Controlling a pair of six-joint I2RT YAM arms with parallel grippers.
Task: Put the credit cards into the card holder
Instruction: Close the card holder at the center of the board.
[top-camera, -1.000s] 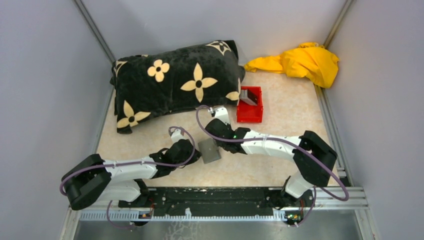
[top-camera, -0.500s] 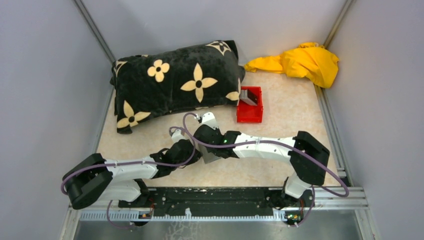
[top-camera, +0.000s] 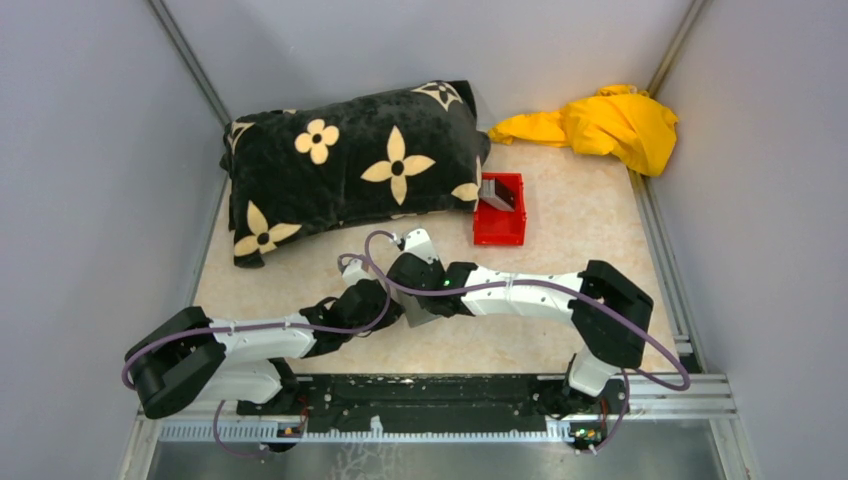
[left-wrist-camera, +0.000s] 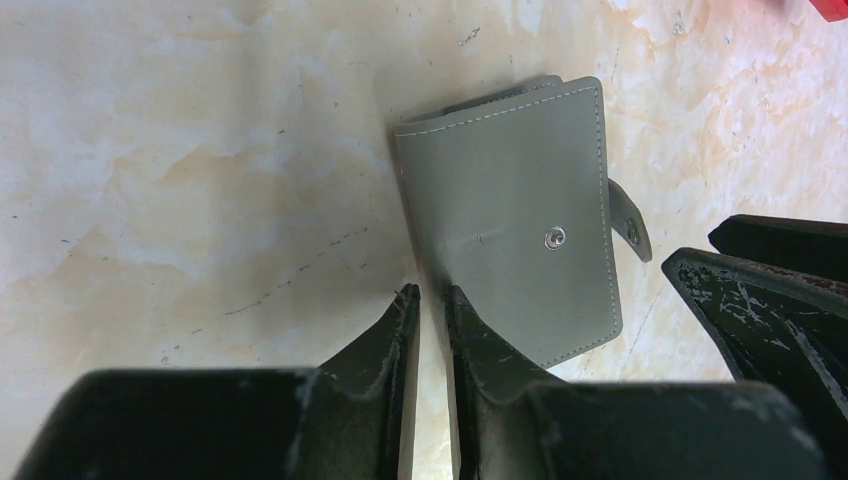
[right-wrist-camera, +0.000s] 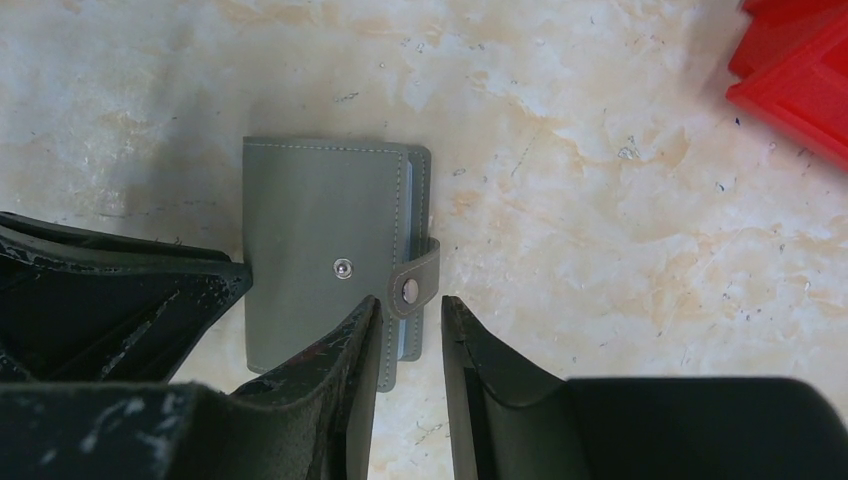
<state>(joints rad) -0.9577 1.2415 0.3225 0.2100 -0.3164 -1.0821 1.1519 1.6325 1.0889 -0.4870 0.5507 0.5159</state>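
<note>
Now you are at the step of opening the card holder, which lies on the table between your two grippers. Your left gripper is at the holder's folded edge. Its fingers are almost together with that edge between them, so it looks to pinch the holder. Your right gripper is at the holder's other edge, fingers a little apart, one on each side of the small strap. It grips nothing yet.

The strap's snap looks undone. Close the right fingers softly on the strap alone, not on the cover under it. Then lift it slowly over toward the folded edge while the left side holds firm. If the holder slides, stop.

The credit cards look to stand in the red bin, well apart from the holder, past its strap side.
</note>
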